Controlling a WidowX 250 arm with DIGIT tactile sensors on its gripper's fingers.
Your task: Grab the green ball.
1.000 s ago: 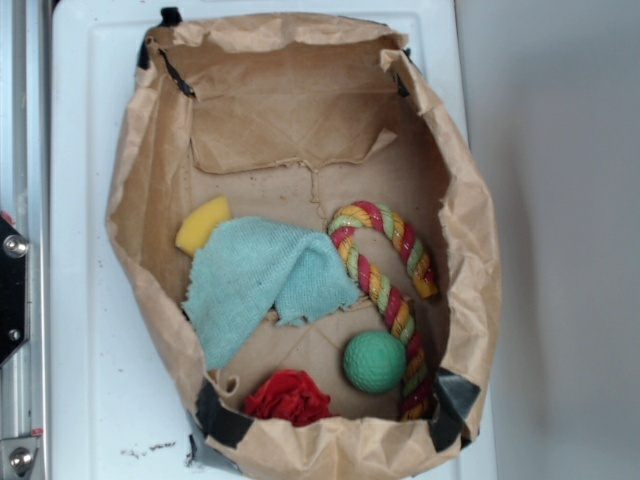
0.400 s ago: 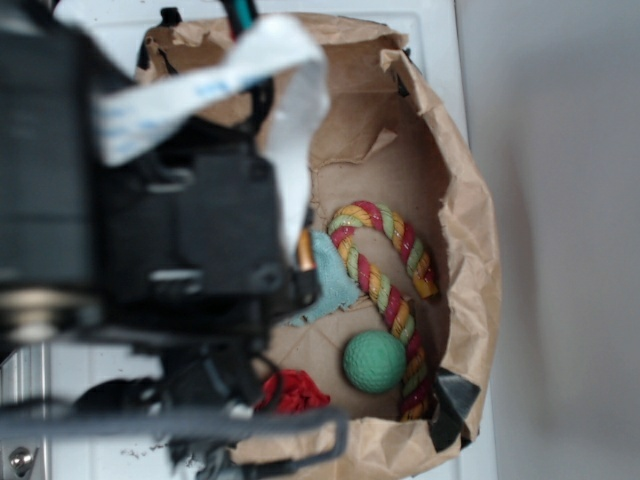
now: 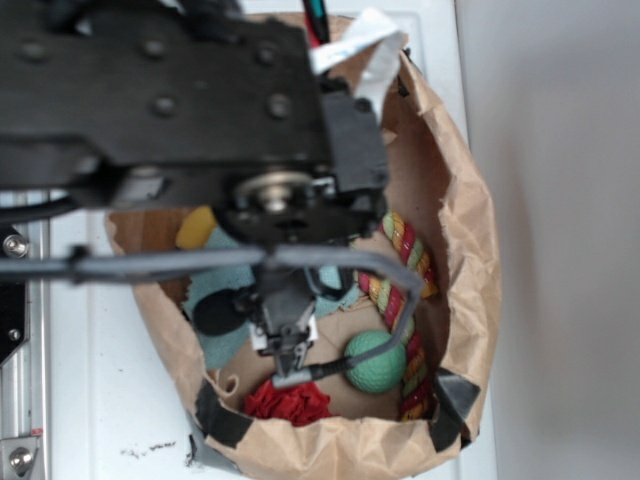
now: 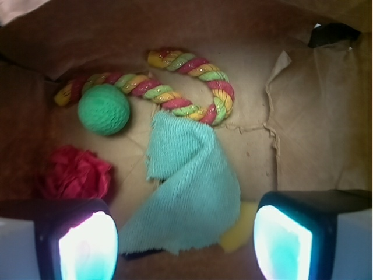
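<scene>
Pincer spread, empty; green ball lies apart, beside the rope

A large matte black arm was seen across the upper part of the exterior view, its flat plate studded with round black screw heads. A metallic circular hub was set at the plate's 5 o'clock corner. A white flat ribbon cable and a thin teal and red wire were seen at 1 o'clock, and a grey round cable was looped below the plate. In the wrist view, the tool was shown with two black-framed fingers bearing glowing pale cyan pads.
</scene>
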